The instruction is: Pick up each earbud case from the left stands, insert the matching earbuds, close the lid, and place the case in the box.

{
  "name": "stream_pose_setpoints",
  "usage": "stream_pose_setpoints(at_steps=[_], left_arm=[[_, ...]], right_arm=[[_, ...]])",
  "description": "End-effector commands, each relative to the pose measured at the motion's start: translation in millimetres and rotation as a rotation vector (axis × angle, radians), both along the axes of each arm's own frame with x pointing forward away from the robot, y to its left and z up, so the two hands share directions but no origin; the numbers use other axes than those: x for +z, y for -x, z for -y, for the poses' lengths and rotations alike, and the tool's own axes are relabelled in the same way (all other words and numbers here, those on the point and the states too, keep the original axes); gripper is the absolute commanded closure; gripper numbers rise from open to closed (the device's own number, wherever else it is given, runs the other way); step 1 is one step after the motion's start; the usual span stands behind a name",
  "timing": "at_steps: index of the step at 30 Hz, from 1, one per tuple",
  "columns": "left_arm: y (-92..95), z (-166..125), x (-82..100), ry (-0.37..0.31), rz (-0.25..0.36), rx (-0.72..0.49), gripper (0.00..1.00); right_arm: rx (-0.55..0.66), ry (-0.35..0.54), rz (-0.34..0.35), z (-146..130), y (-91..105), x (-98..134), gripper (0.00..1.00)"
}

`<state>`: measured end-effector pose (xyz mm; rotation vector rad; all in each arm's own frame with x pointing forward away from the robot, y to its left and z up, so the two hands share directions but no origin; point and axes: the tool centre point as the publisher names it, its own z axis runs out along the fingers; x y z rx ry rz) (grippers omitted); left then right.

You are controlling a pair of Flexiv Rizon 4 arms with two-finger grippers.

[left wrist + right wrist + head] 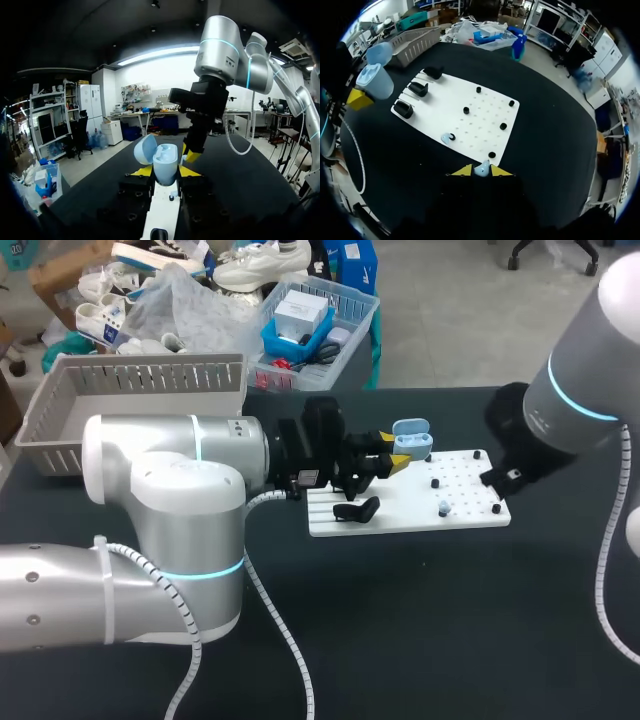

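**Head view.** Left gripper at the left end of the white board, yellow tips closed on the lower body of the pale-blue earbud case, lid raised. Black stands on the board just beside the grip. Loose earbud lying among the board's pegs. Right arm over the board's right end, fingertips hidden beneath its own wrist. Slatted box off the board, behind the left arm.

**Left wrist view.** Case upright between own tips, touched from both sides, with the open lid swung back to one side and the wells facing up. Right gripper just beyond the case, tips near together. Contents not discernible from here.

**Right wrist view.** Small pale-blue earbud between own tips, probably pinched from both sides, though too small for certainty. Loose earbud on the board ahead. Case well apart, at the board's far end.

**Handling (judged, not seen).**
- **Case:** light, rigid, glossy and rounded, hence apt to slide or rotate in a two-finger pinch. Best held low on the body, across its flatter sides and below the seam, so that the lid stays free. Hinge likely the weakest part: close with gentle pressure only.
- **Earbud:** tiny, smooth and easily twisted. Hold lightly across the bulb, stem pointing toward the well.
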<state>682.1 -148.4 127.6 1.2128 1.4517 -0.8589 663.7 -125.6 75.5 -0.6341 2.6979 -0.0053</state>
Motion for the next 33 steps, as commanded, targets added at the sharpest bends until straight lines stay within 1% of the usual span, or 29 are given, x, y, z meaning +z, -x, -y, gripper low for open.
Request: stream_pose_setpoints(at_steps=[1,3,8,10,12,16,19,22,24,25,27,31,33], left_arm=[[0.9,0.8,-0.7,0.003,0.003,0.006,1.00],[0.9,0.8,-0.7,0.003,0.003,0.006,1.00],[0.9,0.8,-0.7,0.003,0.003,0.006,1.00],[0.9,0.8,-0.7,0.003,0.003,0.006,1.00],[0.9,0.8,-0.7,0.003,0.003,0.006,1.00],[0.9,0.8,-0.7,0.003,0.003,0.006,1.00],[0.9,0.8,-0.7,0.003,0.003,0.006,1.00],[0.9,0.8,-0.7,0.003,0.003,0.006,1.00],[0.9,0.8,-0.7,0.003,0.003,0.006,1.00],[0.9,0.8,-0.7,0.003,0.003,0.006,1.00],[0.9,0.8,-0.7,0.003,0.003,0.006,1.00],[0.9,0.8,-0.7,0.003,0.003,0.006,1.00],[0.9,0.8,-0.7,0.003,0.003,0.006,1.00]], right_arm=[[-0.047,0.019,0.027,2.9,15.0,9.6,1.00],[-0.069,0.031,0.037,2.9,17.7,13.5,1.00],[-0.126,0.027,0.053,2.4,25.1,26.9,1.00],[-0.146,0.018,0.039,1.3,27.1,31.5,1.00],[-0.162,0.037,0.035,-0.9,29.7,35.6,1.00],[-0.223,0.035,0.021,-5.7,34.1,47.8,1.00],[-0.301,0.011,0.001,-7.8,36.2,59.9,1.00],[-0.366,-0.024,-0.003,-9.2,39.1,71.4,1.00],[-0.425,-0.024,-0.029,-10.9,40.8,78.3,1.00],[-0.443,-0.043,-0.020,-12.5,42.0,82.2,1.00],[-0.469,-0.040,-0.024,-16.7,45.6,90.4,1.00],[-0.510,-0.067,-0.022,-24.9,50.7,104.4,1.00],[-0.538,-0.078,-0.034,-29.5,52.9,109.4,1.00]])
